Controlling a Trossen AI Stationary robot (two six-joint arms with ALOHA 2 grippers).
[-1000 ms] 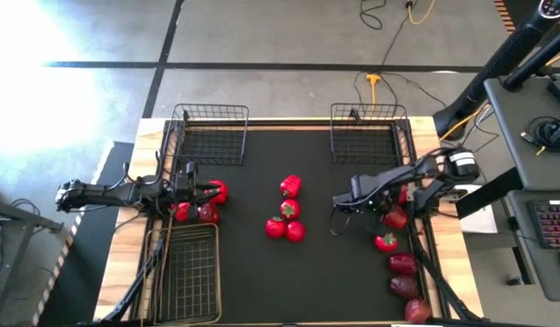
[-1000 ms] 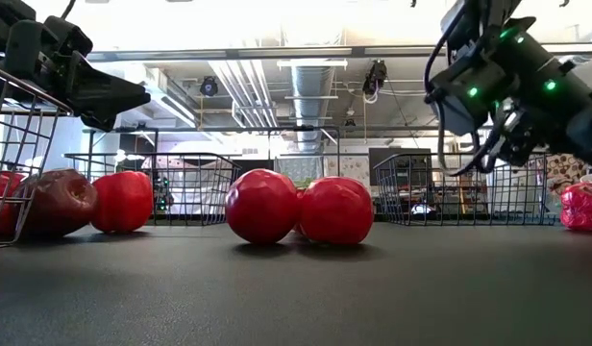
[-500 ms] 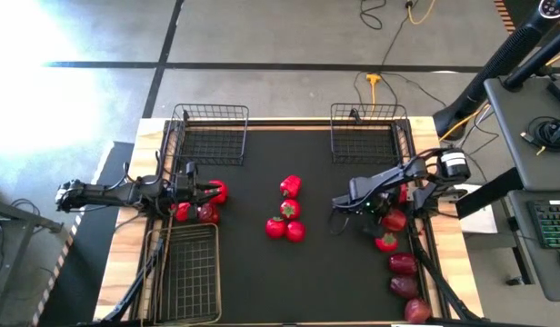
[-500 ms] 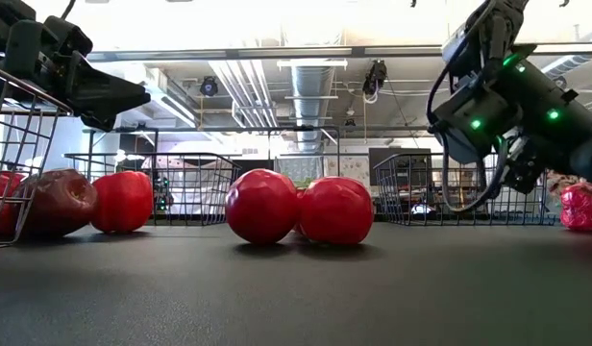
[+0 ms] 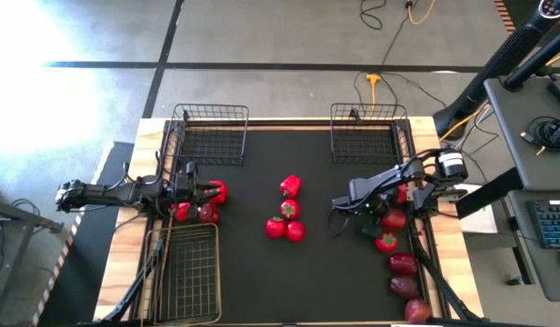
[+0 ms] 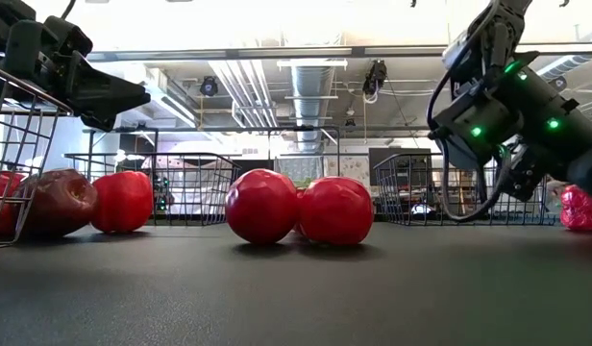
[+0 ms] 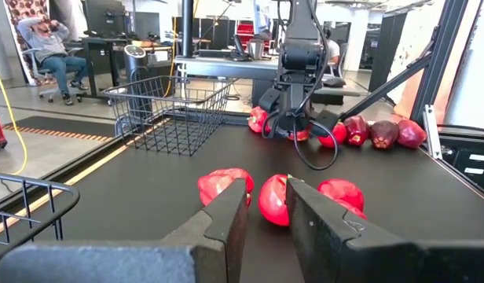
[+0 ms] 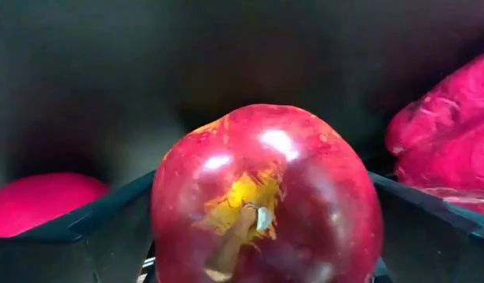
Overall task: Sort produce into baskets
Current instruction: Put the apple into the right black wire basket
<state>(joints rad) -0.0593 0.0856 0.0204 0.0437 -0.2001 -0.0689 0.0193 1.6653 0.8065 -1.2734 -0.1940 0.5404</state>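
Note:
My right gripper (image 5: 389, 216) hangs low over a dark red apple with a yellowish patch (image 8: 265, 196) at the table's right side. It is open, with one finger on each side of the apple; I cannot tell whether they touch it. My left gripper (image 5: 210, 192) waits at the left side, level and narrowly open (image 7: 267, 196), among a tomato (image 5: 220, 191), a pepper (image 5: 182, 212) and an apple (image 5: 207, 214). Several red items (image 5: 289, 211) lie at the centre. Two small baskets (image 5: 210, 136) (image 5: 366, 136) stand at the far edge, and a longer one (image 5: 189, 272) stands near left.
A tomato (image 5: 386, 242) and three dark apples (image 5: 404, 264) lie in a row along the right edge, nearer than my right gripper. A pepper (image 8: 446, 149) lies close beside the apple. There is bare black mat between the centre cluster and my right arm.
My right gripper has gone down toward the apple at the right side and a little toward the near edge. My left arm and the produce have kept still.

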